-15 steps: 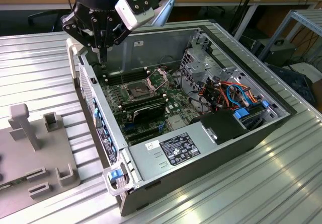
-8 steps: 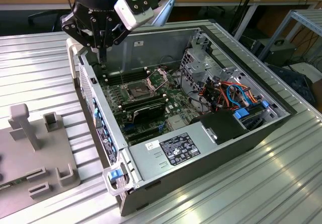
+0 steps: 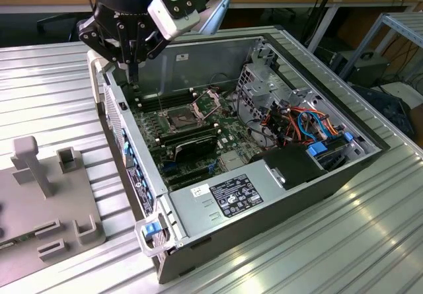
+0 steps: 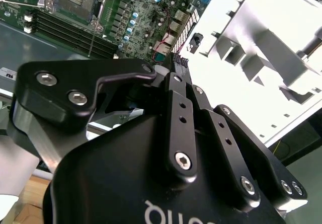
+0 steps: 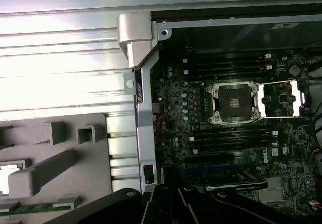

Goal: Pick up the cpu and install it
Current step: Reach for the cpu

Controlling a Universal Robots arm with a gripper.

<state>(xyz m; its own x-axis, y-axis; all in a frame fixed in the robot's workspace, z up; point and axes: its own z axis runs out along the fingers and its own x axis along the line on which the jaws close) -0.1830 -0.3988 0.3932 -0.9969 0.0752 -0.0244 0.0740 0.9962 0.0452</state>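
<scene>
The pincer [image 3: 134,68] hangs over the case [image 3: 122,132] corner at the exterior view's left, near the open socket [image 5: 234,102], which looks bare. It is shut on nothing, and I cannot tell where the cpu is. The cpu should be light, stiff and slick with a fragile underside, so I judge two opposite edges the place to hold it, kept level.
</scene>
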